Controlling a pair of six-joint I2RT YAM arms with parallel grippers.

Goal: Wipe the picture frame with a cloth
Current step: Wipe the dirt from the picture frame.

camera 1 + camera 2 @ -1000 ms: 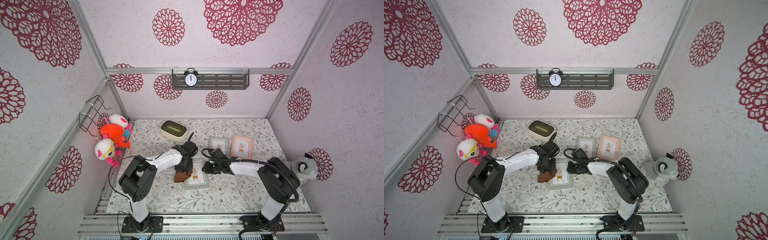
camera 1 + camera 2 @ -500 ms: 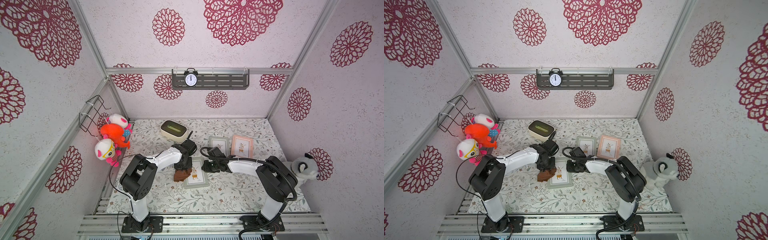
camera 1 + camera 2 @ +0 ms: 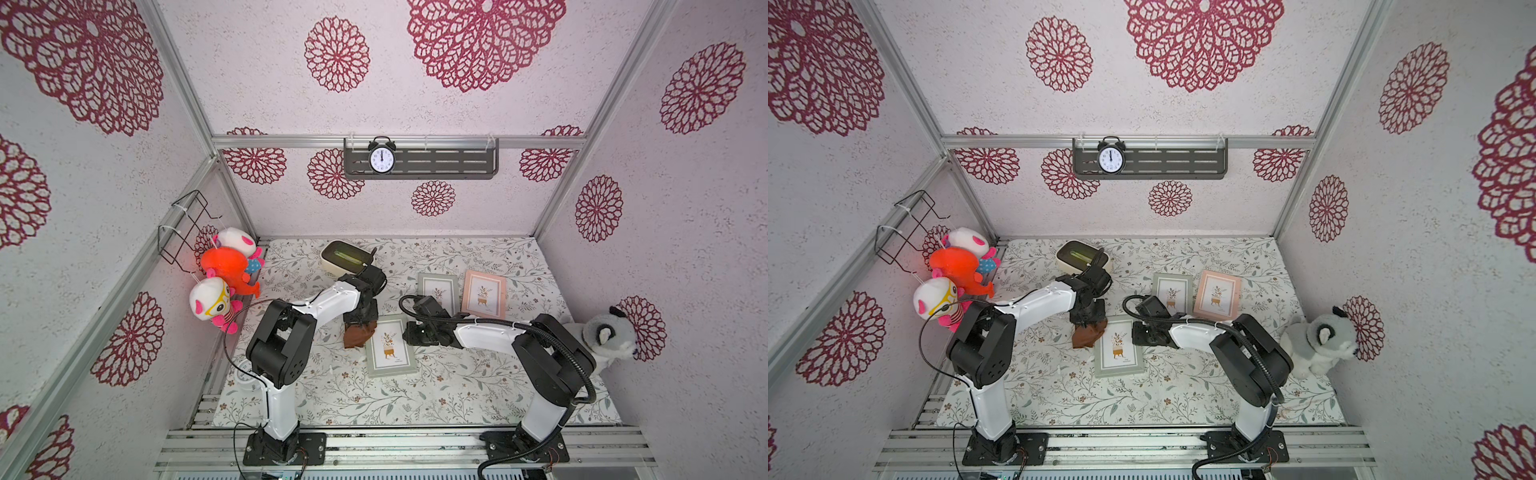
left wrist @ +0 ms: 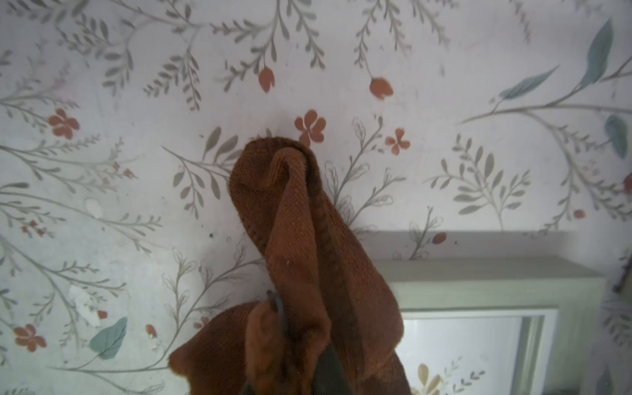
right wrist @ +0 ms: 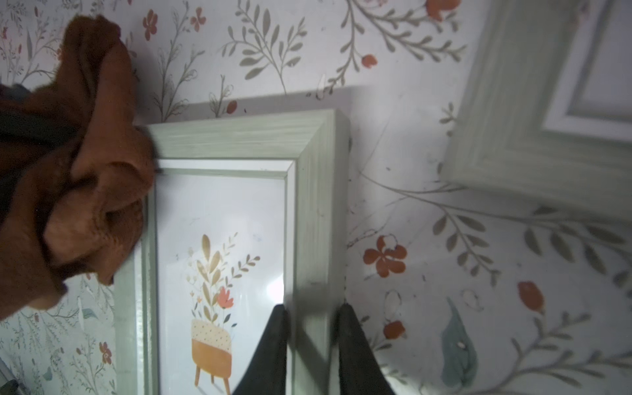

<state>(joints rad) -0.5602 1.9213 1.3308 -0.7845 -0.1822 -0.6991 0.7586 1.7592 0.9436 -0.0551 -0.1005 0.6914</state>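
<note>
cloth (image 3: 356, 335): rust-brown, bunched, hanging in folds over one far corner of the frame, apparently touching it.
picture frame (image 3: 390, 348): pale green, lying flat, face up, potted-plant print.

White links (image 3: 332, 301), blk joints (image 3: 282, 345), blk cables (image 3: 585, 370).

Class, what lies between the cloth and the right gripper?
The green picture frame, in both top views and the right wrist view: cloth on one side rail, right gripper straddling the opposite.
</note>
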